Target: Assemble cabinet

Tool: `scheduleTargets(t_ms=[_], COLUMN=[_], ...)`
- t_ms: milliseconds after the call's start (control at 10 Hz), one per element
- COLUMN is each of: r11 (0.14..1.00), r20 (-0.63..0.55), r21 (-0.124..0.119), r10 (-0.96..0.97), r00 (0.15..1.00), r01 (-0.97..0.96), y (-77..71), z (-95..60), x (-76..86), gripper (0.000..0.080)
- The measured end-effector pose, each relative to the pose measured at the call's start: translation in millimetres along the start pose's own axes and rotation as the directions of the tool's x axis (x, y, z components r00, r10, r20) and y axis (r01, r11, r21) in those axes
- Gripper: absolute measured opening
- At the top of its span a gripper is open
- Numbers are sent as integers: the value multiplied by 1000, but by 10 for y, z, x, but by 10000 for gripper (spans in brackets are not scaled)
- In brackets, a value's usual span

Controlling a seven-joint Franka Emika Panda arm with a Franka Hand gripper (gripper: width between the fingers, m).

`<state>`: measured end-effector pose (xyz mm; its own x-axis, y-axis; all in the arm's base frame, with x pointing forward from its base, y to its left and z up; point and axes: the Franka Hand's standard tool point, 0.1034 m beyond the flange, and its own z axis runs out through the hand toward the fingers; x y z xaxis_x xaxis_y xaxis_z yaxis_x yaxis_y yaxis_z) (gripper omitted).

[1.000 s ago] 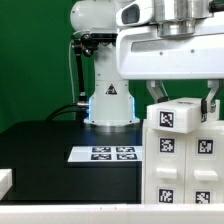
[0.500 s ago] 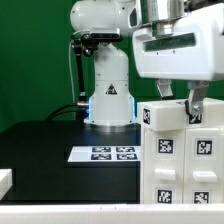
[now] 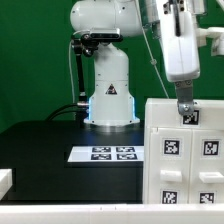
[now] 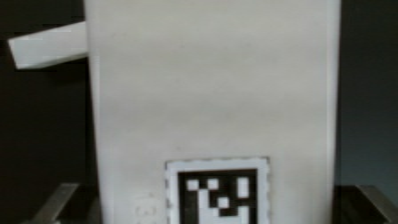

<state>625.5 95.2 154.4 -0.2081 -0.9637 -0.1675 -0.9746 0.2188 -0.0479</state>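
The cabinet (image 3: 185,160), a large white box with black-and-white tags on its panels, stands at the exterior view's right and faces the camera squarely. My gripper (image 3: 184,108) comes down from above onto its top edge, with the hand seen side-on. In the wrist view the cabinet (image 4: 214,100) fills the space between my two dark fingers (image 4: 59,200), and one tag (image 4: 217,190) shows between them. The gripper (image 4: 214,205) is part open around the cabinet's top.
The marker board (image 3: 104,154) lies flat on the black table in front of the robot base (image 3: 108,95). A small white part (image 3: 5,182) sits at the exterior view's lower left edge. Another white piece (image 4: 45,48) shows beyond the cabinet in the wrist view.
My hand has turned about a sixth of a turn around its vertical axis. The cabinet's top block has turned with it, and the rest is still face-on toward the camera.
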Motion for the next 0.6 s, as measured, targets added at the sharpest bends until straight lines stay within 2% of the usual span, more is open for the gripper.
scheduleTargets(t_ms=[300,400,500,600], r11=[1000,1000,999,999], r20=[-2,-2,0,7], r21=[-1,-1,0,9], r10=[-17,-22,-32,-48], r00=[1000,1000,999,999], r01=[17,22,32,48], y=[6,10,11,6], z=[12,17,-3,-98], x=[-4,-7,-29,-80], gripper=[554,633,633,646])
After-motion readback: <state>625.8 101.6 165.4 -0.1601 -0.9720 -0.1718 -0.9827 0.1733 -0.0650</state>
